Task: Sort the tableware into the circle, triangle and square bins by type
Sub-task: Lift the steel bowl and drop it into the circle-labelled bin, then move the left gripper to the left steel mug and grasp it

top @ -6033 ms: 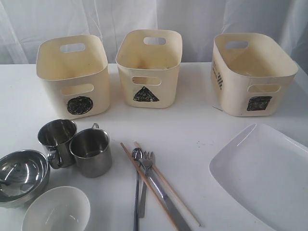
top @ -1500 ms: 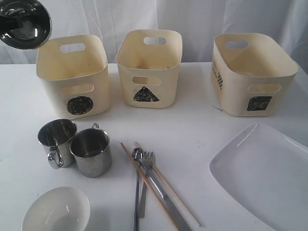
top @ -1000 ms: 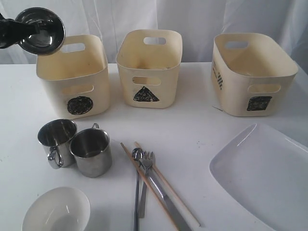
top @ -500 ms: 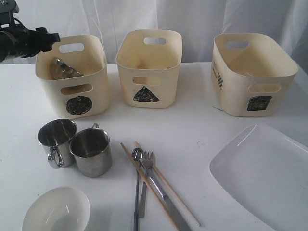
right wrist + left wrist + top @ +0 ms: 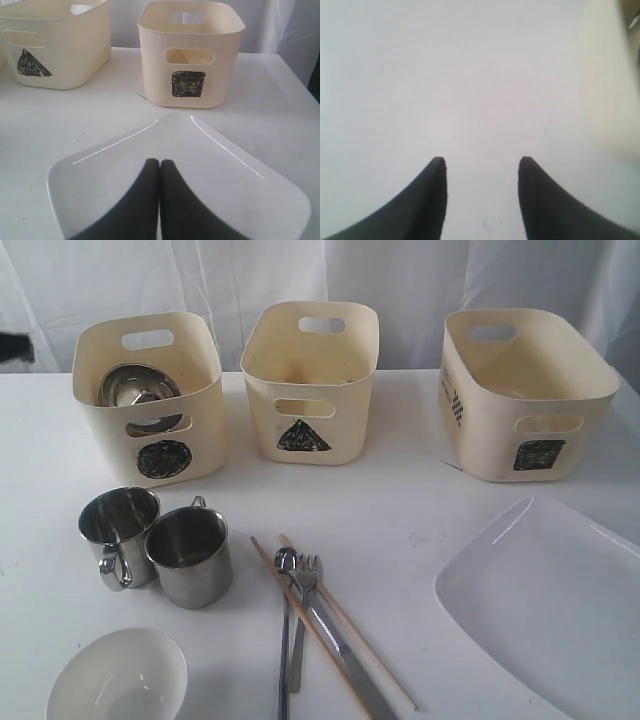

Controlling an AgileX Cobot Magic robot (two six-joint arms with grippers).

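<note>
The steel bowl (image 5: 138, 387) lies tilted inside the circle bin (image 5: 200, 430), toward the counter's (image 5: 400, 500) far left corner. Along the same far edge stand the triangle bin (image 5: 340, 410) and, toward the far right corner, the square bin (image 5: 490, 430); their floors are hidden. Near the left edge two steel mugs (image 5: 118, 530) (image 5: 190, 558) touch, with the white bowl (image 5: 118, 677) at the near left corner. At the near edge's middle lie spoon (image 5: 284, 562), fork (image 5: 306, 575), knife (image 5: 345, 665) and chopsticks (image 5: 268, 562) in a bundle. The plate (image 5: 550, 610) fills the near right corner. Only the wrist views show the jaws: the left jaws stand apart over bare counter beside a cream bin wall (image 5: 612, 90); the right jaws are pressed together over the plate (image 5: 100, 170), facing the square bin (image 5: 155, 75).
</note>
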